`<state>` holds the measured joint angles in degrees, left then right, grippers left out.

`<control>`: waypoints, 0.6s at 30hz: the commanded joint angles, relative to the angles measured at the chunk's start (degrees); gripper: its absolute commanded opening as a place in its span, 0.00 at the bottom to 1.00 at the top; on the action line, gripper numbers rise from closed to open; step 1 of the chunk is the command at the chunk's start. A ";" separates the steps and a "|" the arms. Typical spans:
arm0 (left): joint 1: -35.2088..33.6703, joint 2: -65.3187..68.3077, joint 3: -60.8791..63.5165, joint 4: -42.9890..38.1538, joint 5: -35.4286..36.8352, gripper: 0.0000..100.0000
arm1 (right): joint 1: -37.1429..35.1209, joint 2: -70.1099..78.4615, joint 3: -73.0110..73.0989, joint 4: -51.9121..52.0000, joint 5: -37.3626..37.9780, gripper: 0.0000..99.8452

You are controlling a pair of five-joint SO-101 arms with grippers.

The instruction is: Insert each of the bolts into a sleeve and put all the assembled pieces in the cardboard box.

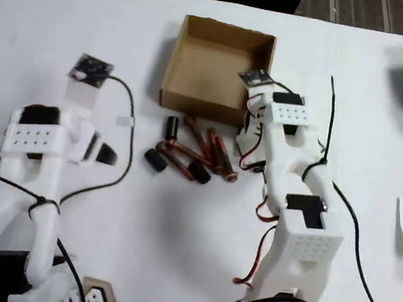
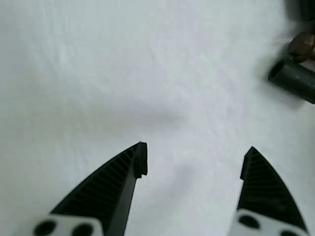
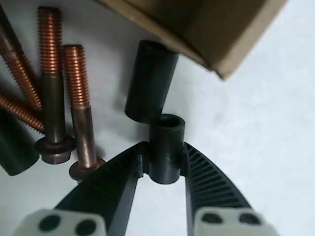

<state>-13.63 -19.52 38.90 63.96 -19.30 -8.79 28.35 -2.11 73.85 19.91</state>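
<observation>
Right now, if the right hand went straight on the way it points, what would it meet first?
Probably the loose black sleeve lying just ahead of the held sleeve; the cardboard box comes after it.

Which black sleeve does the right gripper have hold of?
The sleeve seen end-on, bore showing, clamped in the right gripper; a second sleeve lies free beside the cardboard box.

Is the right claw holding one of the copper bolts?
No, the right gripper is closed on a black sleeve, while the copper bolts lie loose beside it.
</observation>
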 commanded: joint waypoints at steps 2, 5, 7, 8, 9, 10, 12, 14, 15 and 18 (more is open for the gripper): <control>5.10 -1.85 -2.07 1.41 -0.26 0.32 | -0.31 4.09 -1.93 0.48 0.35 0.11; 5.63 -1.85 -2.15 0.97 -0.26 0.32 | -0.31 5.23 -2.46 1.10 0.35 0.11; 5.63 -1.85 -2.24 0.97 -0.18 0.32 | -0.31 5.32 -2.90 1.63 0.35 0.10; 5.63 -1.85 -2.24 0.97 -0.18 0.32 | -0.31 5.23 -2.90 1.63 0.26 0.08; 5.71 -1.85 -2.24 0.79 -0.18 0.32 | -0.31 5.23 -2.90 1.63 0.00 0.05; 5.71 -1.76 -2.07 0.26 -0.18 0.32 | -0.31 5.14 -2.90 1.63 -0.09 0.01; 5.80 -1.67 -2.07 -0.44 -0.18 0.32 | -0.31 5.14 -2.90 1.63 -0.18 0.03; 6.95 -1.67 -2.07 -1.32 -0.18 0.32 | -0.40 4.97 -2.90 1.63 -0.18 0.02; 7.91 -1.67 -2.07 -1.76 -0.09 0.32 | -0.48 4.62 -2.90 1.63 -0.18 0.02; 12.13 -1.67 -2.07 -2.46 -0.09 0.31 | -0.31 1.01 -2.37 1.36 -0.18 0.02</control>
<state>-5.19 -19.52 38.90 62.73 -19.30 -8.53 32.04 -4.92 74.81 19.91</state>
